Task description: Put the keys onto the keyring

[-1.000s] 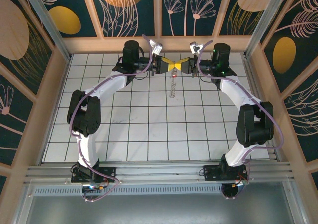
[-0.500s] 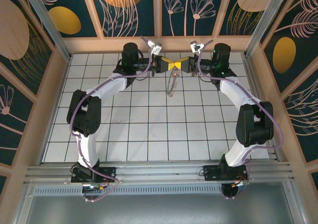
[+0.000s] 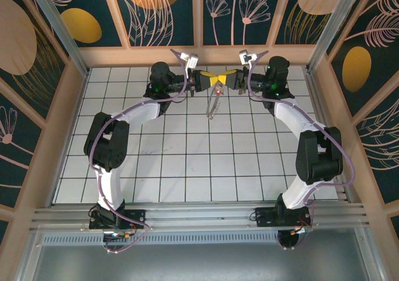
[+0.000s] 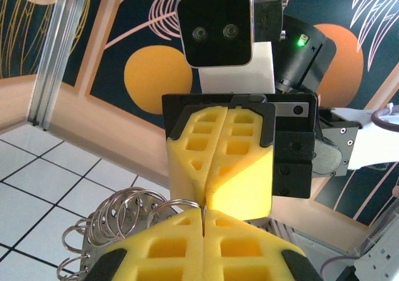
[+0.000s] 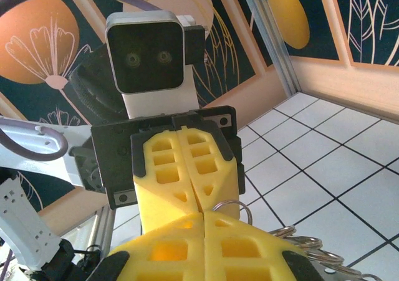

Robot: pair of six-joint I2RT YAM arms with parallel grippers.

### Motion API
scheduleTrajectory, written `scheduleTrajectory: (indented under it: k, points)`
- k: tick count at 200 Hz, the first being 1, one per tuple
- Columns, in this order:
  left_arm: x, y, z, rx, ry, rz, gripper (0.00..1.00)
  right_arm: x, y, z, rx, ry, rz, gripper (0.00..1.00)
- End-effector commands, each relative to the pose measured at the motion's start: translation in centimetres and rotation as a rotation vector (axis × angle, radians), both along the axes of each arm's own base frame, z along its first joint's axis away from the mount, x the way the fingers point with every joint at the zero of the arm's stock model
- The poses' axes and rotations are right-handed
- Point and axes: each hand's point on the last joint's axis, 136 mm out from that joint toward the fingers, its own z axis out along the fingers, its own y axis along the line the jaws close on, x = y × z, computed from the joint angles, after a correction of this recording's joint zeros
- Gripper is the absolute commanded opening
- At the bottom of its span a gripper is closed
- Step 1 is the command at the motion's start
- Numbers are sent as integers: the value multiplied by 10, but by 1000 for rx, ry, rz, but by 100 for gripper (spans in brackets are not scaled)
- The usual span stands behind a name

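The left gripper (image 3: 212, 80) has its yellow pads pressed flat together, a thin loop of the keyring (image 4: 118, 222) pinched in their seam. The right gripper (image 3: 221, 80) meets it tip to tip, likewise closed, with a ring rising at its seam. The chain hangs below them, above the table (image 3: 187, 169) near the middle of its far edge. A small red glint shows near its top
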Motion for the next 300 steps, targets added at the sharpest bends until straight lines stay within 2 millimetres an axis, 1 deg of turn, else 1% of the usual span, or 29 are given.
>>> scheduleTrajectory:
  k: [1, 16, 29, 39, 47, 55, 68, 90, 116, 148, 168, 204, 225, 240, 300]
  points:
    - [-31, -12, 23, -56, -62, -72, 0, -6, 11, 13, 25, -57, 9, 0]
    - [-28, -11, 24, -70, -57, -55, 0, -3, 9, 16, 29, -55, -14, 0]
    - [-25, -10, 26, -81, -50, -41, 0, -2, 7, 21, 38, -56, -35, 22]
    - [-25, -10, 27, -87, -51, -33, 0, -1, 2, 25, 49, -58, -54, 33]
    - [-25, -9, 29, -95, -51, -26, 0, -1, -3, 30, 60, -65, -72, 39]
    - [-25, -8, 30, -99, -52, -20, 0, -1, -10, 34, 74, -69, -95, 43]
    - [-25, -8, 31, -107, -51, -15, 0, -2, -20, 41, 94, -77, -127, 45]
    - [-25, -7, 32, -117, -51, -11, 0, -3, -35, 46, 115, -82, -181, 47]
    - [-23, -7, 32, -122, -47, -6, 0, -6, -42, 44, 124, -74, -203, 47]
    - [-23, -6, 35, -129, -47, -2, 0, -10, -51, 29, 121, -66, -245, 47]
    - [-23, -6, 37, -133, -44, -2, 0, -18, -52, 17, 126, -62, -246, 47]
    - [-23, -5, 39, -143, -43, 1, 0, -33, -51, -5, 120, -47, -238, 47]
    - [-24, -5, 41, -156, -43, -4, 0, -42, -45, -12, 120, -48, -216, 47]
    - [-25, -5, 42, -165, -38, -12, 0, -44, -40, -16, 115, -45, -206, 47]
    - [-25, -5, 42, -181, -26, -26, 0, -42, -21, -12, 119, -65, -173, 47]
